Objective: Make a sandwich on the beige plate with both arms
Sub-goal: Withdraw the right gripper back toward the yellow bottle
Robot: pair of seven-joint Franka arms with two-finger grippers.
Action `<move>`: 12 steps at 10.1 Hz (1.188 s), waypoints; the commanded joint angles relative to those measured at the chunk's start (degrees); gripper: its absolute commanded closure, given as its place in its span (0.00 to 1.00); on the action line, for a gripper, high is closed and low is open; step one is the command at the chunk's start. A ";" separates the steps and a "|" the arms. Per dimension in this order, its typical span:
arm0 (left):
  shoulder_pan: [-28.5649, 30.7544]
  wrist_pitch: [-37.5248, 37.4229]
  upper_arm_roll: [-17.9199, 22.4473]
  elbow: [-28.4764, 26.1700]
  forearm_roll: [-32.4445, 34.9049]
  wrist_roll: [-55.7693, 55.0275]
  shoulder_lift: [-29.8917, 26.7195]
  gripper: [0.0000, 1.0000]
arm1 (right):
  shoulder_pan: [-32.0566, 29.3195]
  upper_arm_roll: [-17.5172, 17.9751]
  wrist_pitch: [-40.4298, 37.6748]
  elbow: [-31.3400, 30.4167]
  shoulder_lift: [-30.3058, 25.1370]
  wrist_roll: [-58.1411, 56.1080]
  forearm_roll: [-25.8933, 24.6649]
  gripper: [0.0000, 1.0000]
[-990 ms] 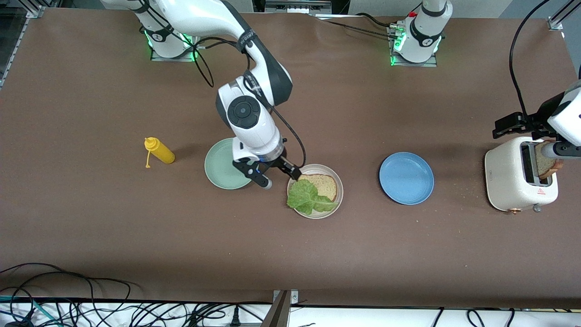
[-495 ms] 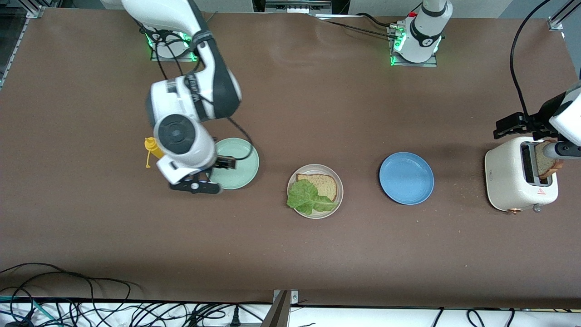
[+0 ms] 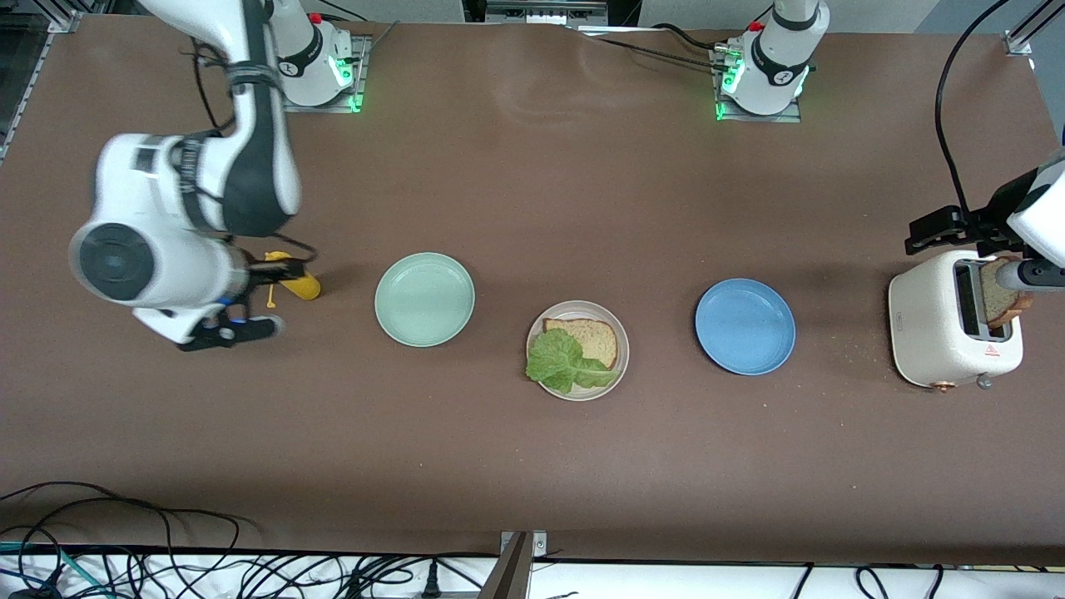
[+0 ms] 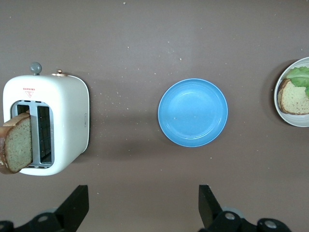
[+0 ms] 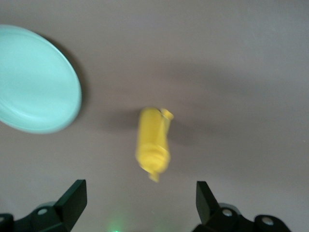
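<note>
Robot lab: bolted arm bases [image 3: 759, 79], loose cables [image 3: 166, 557]

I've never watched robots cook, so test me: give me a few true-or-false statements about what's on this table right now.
1. A lettuce leaf lies on bread on the beige plate. True.
2. A second bread slice already tops the lettuce. False: nothing covers the leaf.
3. A bread slice sticks out of the toaster. True.
4. The blue plate holds bread. False: no food is on it.
5. The right claw is open over the yellow bottle. True.
6. The left claw grips the toaster. False: it is open, holding nothing.
</note>
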 commanded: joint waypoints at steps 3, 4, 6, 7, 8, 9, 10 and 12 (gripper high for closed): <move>0.22 0.11 -0.30 0.13 0.79 0.02 -0.34 0.00 | 0.16 -12.44 5.88 -16.18 -8.85 -36.59 5.23 0.00; 0.22 0.11 -0.30 0.13 0.88 0.02 -0.26 0.00 | -2.20 -12.46 6.41 -17.68 -8.67 -43.54 8.39 0.00; 0.22 0.11 -0.21 0.13 0.88 0.02 -0.25 0.00 | -5.64 -12.46 8.51 -21.45 -7.27 -56.55 16.03 0.00; 0.22 0.11 -0.21 0.13 0.88 0.02 -0.25 0.00 | -7.22 -12.38 9.92 -23.82 -6.65 -64.97 21.29 0.00; 0.22 0.11 -0.21 0.04 0.88 0.02 -0.25 0.00 | -7.84 -12.29 9.93 -24.98 -5.26 -72.19 26.21 0.00; 0.22 0.11 -0.21 0.04 0.88 0.02 -0.25 0.00 | -9.07 -12.03 9.32 -25.42 -3.33 -78.01 30.70 0.00; 0.22 0.11 -0.21 0.04 0.88 0.02 -0.25 0.00 | -9.51 -11.76 9.23 -26.65 -2.09 -83.72 35.62 0.00; 0.22 0.11 -0.21 0.04 0.88 0.02 -0.17 0.00 | -10.22 -11.67 8.01 -29.37 0.54 -94.70 44.06 0.00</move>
